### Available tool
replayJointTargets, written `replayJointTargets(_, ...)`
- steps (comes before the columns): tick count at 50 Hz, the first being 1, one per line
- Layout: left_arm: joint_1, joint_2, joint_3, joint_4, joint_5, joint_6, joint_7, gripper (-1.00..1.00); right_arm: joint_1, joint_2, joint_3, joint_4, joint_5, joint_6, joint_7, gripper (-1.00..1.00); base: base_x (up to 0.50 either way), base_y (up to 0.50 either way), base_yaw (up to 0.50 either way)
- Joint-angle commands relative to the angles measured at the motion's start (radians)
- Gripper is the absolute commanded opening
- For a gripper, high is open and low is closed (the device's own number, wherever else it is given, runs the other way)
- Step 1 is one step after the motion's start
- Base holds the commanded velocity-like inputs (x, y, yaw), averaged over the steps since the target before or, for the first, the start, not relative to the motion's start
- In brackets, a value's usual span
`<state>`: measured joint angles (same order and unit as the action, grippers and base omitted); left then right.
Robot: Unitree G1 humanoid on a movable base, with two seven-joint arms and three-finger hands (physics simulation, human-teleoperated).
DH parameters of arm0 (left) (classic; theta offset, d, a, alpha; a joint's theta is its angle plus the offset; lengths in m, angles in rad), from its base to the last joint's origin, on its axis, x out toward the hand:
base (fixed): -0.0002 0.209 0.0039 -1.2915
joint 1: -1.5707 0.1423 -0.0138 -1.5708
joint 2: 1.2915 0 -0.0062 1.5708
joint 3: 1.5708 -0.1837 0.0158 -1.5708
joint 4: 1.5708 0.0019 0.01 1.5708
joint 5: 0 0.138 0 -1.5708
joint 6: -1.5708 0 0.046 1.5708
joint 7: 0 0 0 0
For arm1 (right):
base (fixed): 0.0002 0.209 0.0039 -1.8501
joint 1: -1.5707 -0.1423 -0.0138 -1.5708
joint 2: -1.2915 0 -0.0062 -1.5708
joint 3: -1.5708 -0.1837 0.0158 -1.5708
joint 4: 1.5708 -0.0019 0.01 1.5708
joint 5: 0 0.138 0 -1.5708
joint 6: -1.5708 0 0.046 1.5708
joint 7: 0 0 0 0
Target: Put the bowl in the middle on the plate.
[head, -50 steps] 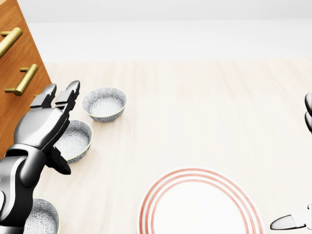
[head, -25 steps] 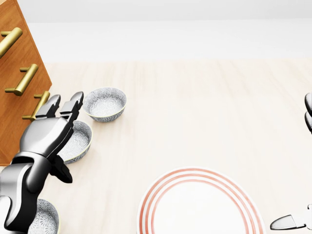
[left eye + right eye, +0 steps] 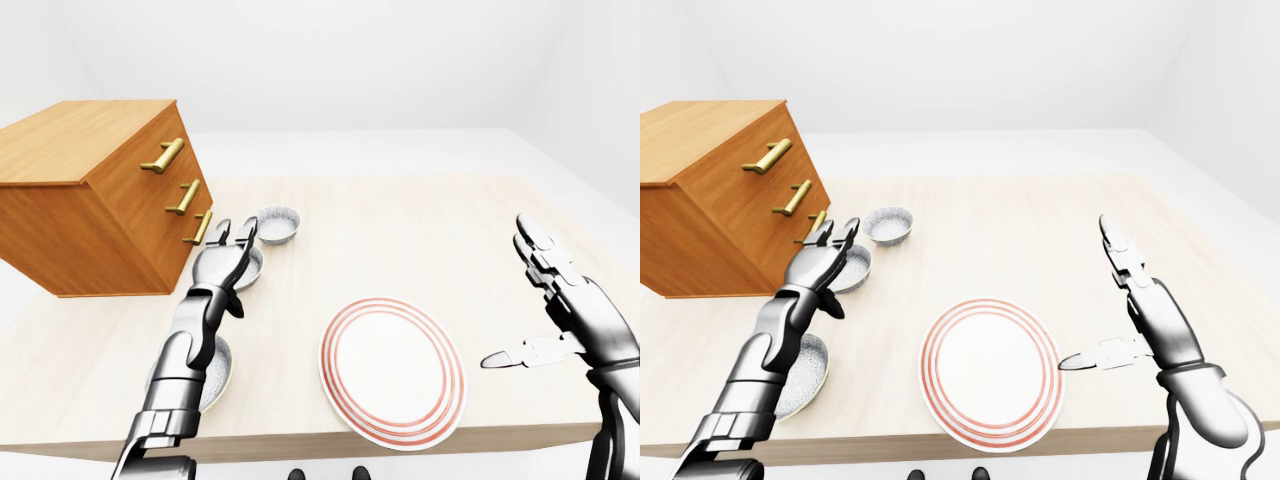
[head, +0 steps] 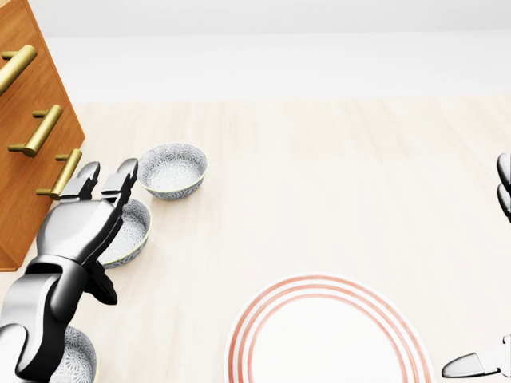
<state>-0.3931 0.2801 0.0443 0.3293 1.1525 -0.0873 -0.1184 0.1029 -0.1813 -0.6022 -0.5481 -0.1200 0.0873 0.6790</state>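
Palm of right hand [image 3: 1148,318], eye views only

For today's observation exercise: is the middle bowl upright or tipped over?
Upright. In the head view the middle bowl sits rim-up on the table, its patterned inside visible beside the left hand.

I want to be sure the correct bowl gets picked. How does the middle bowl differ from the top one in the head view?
The middle bowl is partly hidden behind the open left hand; the top bowl shows whole, with no hand over it. The middle bowl lies lower and further left, nearer the wooden chest, than the top bowl. Both stand upright, empty, with the same grey speckled pattern.
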Motion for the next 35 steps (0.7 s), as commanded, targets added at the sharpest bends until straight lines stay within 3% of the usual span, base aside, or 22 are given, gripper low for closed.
replayJointTargets(1,-0.008,-0.002,-0.008,0.021,0.024,0.000,0.024,1.00,0.000,0.000,0.000,-0.002,0.000,0.000,0.005,1.00,0.00,0.00,0.00)
replayJointTargets(20,-0.062,0.017,-0.020,0.183,0.049,0.000,0.122,1.00,0.003,0.003,-0.001,-0.002,-0.002,0.000,0.008,1.00,0.00,0.00,0.00)
replayJointTargets(35,-0.101,0.019,-0.031,0.229,0.059,0.000,0.129,1.00,-0.001,0.000,0.001,-0.007,-0.001,0.000,0.007,1.00,0.00,0.00,0.00)
